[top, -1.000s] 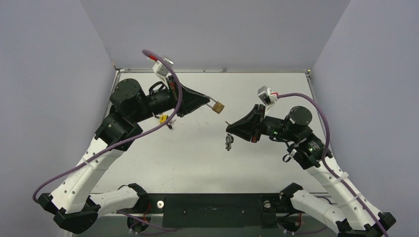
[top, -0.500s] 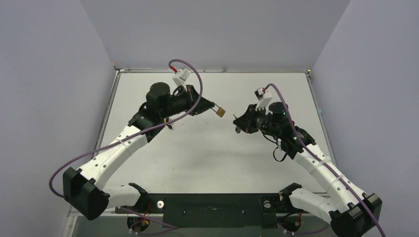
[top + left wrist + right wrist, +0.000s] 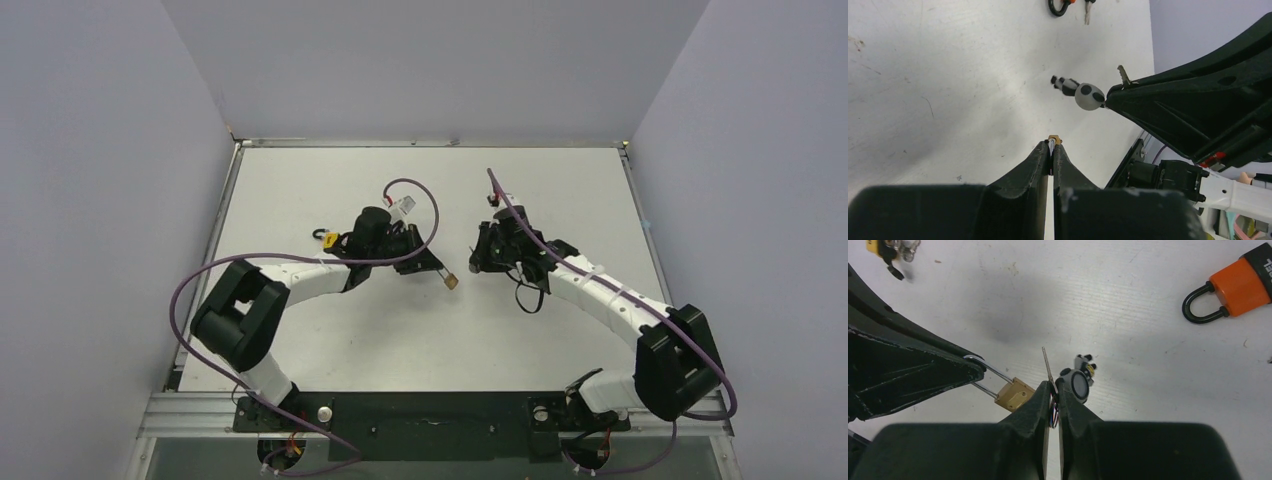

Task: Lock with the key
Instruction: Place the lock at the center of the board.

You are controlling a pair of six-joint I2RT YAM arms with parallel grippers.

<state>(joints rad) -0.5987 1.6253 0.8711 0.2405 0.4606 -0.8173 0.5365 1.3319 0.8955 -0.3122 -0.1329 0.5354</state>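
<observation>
My left gripper (image 3: pixel 437 268) is shut on the steel shackle of a small brass padlock (image 3: pixel 452 281), held low over the middle of the table. In the left wrist view only a brass corner (image 3: pixel 1053 138) shows past the closed fingertips (image 3: pixel 1052 146). My right gripper (image 3: pixel 476 258) is shut on a thin silver key (image 3: pixel 1048 367) by its head and ring. A round panda charm (image 3: pixel 1079 382) hangs beside it. In the right wrist view the key's tip points up, just right of the brass padlock (image 3: pixel 1015 393), not touching it.
An orange padlock (image 3: pixel 1233 287) lies on the table beyond the right gripper. A yellow-tagged bunch with a black hook (image 3: pixel 325 238) lies behind the left arm and shows in the right wrist view (image 3: pixel 888 247). The grey table (image 3: pixel 330 330) has walls on three sides.
Both arms have stretched out and dropped low toward the table's middle. The padlock and the key are still a short way apart. Both grippers have kept their hold.
</observation>
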